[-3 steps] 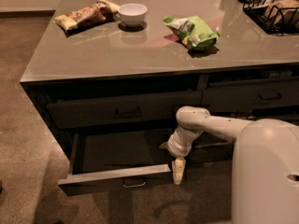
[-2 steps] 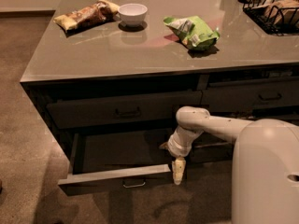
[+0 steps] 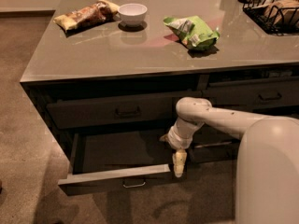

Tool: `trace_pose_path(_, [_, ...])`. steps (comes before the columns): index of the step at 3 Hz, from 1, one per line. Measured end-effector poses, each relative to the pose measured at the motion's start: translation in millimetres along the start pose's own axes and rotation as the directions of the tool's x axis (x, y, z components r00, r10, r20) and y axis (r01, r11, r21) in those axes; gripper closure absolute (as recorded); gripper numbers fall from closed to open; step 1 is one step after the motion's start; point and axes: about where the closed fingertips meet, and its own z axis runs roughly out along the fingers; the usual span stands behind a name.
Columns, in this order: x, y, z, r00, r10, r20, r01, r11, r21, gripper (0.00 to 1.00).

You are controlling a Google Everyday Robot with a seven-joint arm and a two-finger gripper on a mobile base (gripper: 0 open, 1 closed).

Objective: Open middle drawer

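The middle drawer stands pulled out from the dark cabinet under the grey counter. Its plain dark inside shows, and its small loop handle sits at the centre of the front. My gripper points down at the right end of the drawer's front edge, to the right of the handle, at the end of my white arm. I cannot see whether it touches the front. A closed drawer with a like handle sits directly above the open one.
On the counter lie a snack bag, a white bowl, a green chip bag and a black wire basket. More closed drawers are at the right. Brown floor lies to the left.
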Motion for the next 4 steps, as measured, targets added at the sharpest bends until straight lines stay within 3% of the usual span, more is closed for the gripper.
trace_pose_path(1, [9, -12, -7, 1.000, 0.014, -0.012, -0.014, 0.9995, 0.029, 0.18])
trace_pose_path(3, [24, -38, -8, 0.999, 0.037, -0.004, -0.036, 0.9966, 0.074, 0.64])
trace_pose_path(4, [39, -38, 19, 0.995, 0.048, 0.087, -0.058, 0.9911, 0.119, 0.95])
